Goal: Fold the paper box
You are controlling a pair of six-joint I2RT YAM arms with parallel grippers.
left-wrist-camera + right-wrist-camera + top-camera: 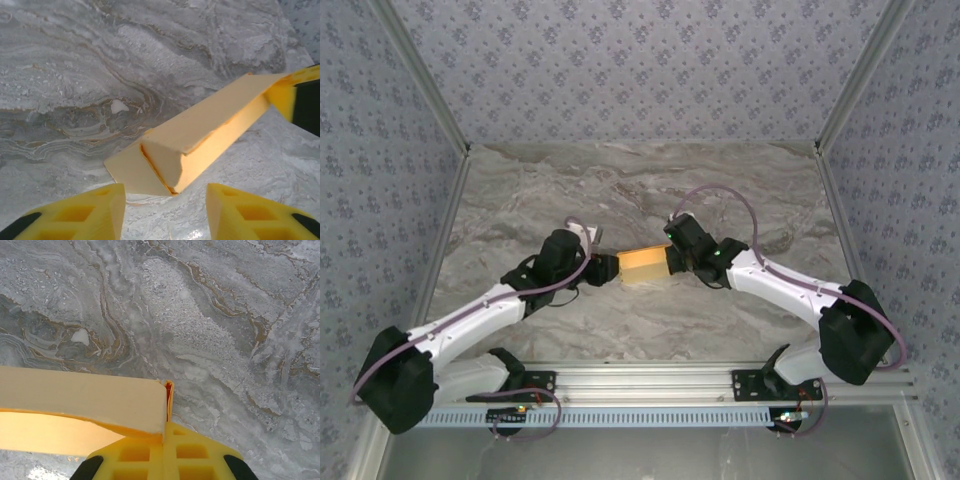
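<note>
Paper box (642, 264), one, above one marble table (520, 200)

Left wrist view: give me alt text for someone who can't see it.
A long orange-yellow paper box is held above a marble table, its near end just ahead of the open left tool, untouched. The right tool grips its far end.

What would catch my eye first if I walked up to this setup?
Probably the orange-yellow paper box, bright against the grey marbled table and held up over its middle, with a gripper at each end. The right gripper is pinched shut on the box's right end. The left gripper stands open at the other end, its yellow fingers apart.
</note>
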